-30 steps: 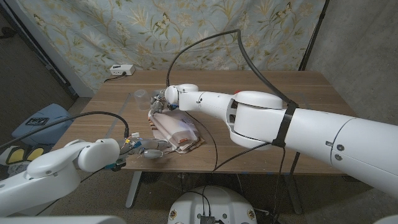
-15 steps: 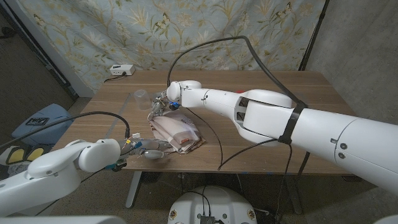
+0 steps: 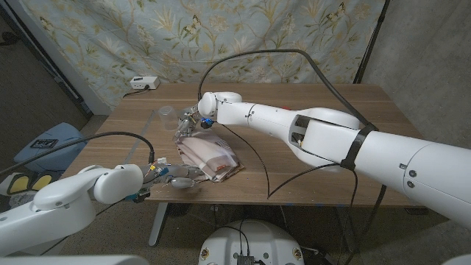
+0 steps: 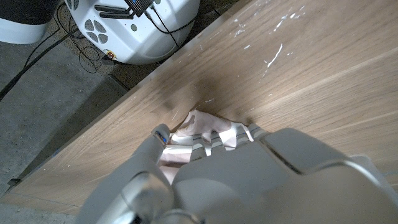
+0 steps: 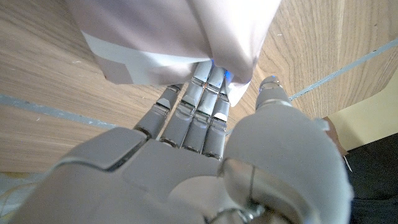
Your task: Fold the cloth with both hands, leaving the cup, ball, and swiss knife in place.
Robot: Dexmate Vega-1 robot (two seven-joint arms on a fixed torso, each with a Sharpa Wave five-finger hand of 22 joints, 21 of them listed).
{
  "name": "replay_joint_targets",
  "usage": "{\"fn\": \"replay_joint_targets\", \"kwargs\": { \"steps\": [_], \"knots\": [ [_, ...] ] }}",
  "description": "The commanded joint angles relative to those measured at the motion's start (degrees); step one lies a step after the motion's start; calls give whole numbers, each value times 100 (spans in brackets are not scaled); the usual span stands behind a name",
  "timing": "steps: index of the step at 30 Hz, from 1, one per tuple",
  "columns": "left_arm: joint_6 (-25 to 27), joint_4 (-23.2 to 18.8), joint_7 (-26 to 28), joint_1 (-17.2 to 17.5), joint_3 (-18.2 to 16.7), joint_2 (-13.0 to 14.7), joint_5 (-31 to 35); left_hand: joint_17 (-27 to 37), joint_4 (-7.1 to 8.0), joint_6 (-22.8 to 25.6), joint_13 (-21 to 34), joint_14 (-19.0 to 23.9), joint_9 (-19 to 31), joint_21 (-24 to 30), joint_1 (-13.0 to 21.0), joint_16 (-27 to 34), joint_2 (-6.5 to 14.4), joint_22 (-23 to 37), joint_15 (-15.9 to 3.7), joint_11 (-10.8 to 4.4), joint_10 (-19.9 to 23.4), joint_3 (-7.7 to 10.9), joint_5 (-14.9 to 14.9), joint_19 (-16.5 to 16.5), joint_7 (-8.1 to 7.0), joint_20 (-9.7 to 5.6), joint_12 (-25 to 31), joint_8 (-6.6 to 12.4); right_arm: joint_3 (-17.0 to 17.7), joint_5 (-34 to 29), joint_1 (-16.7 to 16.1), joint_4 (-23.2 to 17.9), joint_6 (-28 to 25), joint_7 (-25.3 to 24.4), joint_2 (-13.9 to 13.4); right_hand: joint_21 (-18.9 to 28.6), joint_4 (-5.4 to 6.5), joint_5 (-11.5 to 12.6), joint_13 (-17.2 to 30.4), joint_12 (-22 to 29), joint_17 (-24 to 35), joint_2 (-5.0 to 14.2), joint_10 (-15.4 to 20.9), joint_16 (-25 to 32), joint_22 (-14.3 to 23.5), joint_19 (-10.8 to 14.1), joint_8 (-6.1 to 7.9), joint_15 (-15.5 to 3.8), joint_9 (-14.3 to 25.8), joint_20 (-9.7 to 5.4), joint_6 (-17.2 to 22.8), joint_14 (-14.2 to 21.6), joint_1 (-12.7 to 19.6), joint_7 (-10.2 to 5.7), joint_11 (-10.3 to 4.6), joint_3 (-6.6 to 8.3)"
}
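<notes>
Two hands are working on one cloth (image 3: 208,156), which is lying bunched near the table's (image 3: 309,158) front edge. On the left, the left hand (image 3: 175,179) is open at the cloth's near corner. Behind it, the clear cup (image 3: 166,114) is standing upright. Further right, the right hand (image 3: 191,120) is gripping the cloth's far edge, its fingers (image 5: 202,102) tucked under the fabric.
</notes>
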Motion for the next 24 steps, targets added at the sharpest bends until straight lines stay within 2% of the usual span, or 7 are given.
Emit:
{"fn": "replay_joint_targets", "kwargs": {
  "steps": [1,4,9,13,17,24],
  "knots": [
    [24,-21,51,-32,67,62,-19,14,-36,43,10,-209,20,24,73,8,-4,8,-43,-23,16,29,-12,-686,-8,-24,1,20,164,-31,-23,-617,-149,140,-273,-56,97,-6,42,-76,-26,37,-148,-56,34,-95,-88,-101,20,32,-158,-88,-214,10,36,-50],
    [19,-27,58,-37,82,85,-24,13,-40,52,10,-209,20,25,78,7,-4,8,-42,-24,17,31,-12,-684,-2,-29,1,22,175,-20,-20,-612,-115,159,-269,-101,156,4,63,-134,-54,52,-315,-111,38,-198,-164,-70,21,-2,-291,-208,-346,-31,60,-89],
    [21,-27,89,-24,82,104,-29,13,-49,59,10,-208,20,27,90,7,-3,7,-49,-21,18,35,-11,-677,1,-29,1,23,184,3,-19,-587,-61,211,-256,-120,287,37,92,-204,-111,106,-512,-155,43,-225,-297,14,13,62,-492,-320,-607,23,163,-157],
    [41,-37,106,-15,79,117,-17,13,-63,61,10,-208,20,26,108,7,-4,7,-52,-3,10,40,-10,-679,-7,-36,-3,21,201,13,-37,-690,-63,240,-315,-137,312,60,83,-262,-147,117,-625,-176,44,-252,-374,39,7,93,-619,-382,-669,23,203,-176],
    [14,-45,145,34,25,100,-1,13,-70,50,10,-210,20,25,116,6,-7,7,-54,5,8,41,-11,-680,-9,-32,-4,15,226,11,-49,-863,-146,254,-402,-152,287,78,77,-286,-169,120,-665,-191,45,-282,-404,74,2,106,-658,-437,-640,21,219,-167],
    [-39,-121,92,189,-218,-13,55,13,-86,68,10,-191,20,34,131,12,-14,6,-54,-26,36,43,-12,-654,-18,-26,6,19,276,28,-70,-1149,-282,283,-557,-185,75,125,90,-336,-207,75,-761,-174,47,-341,-446,91,-7,96,-679,-517,-350,20,266,-101]
  ]
}}
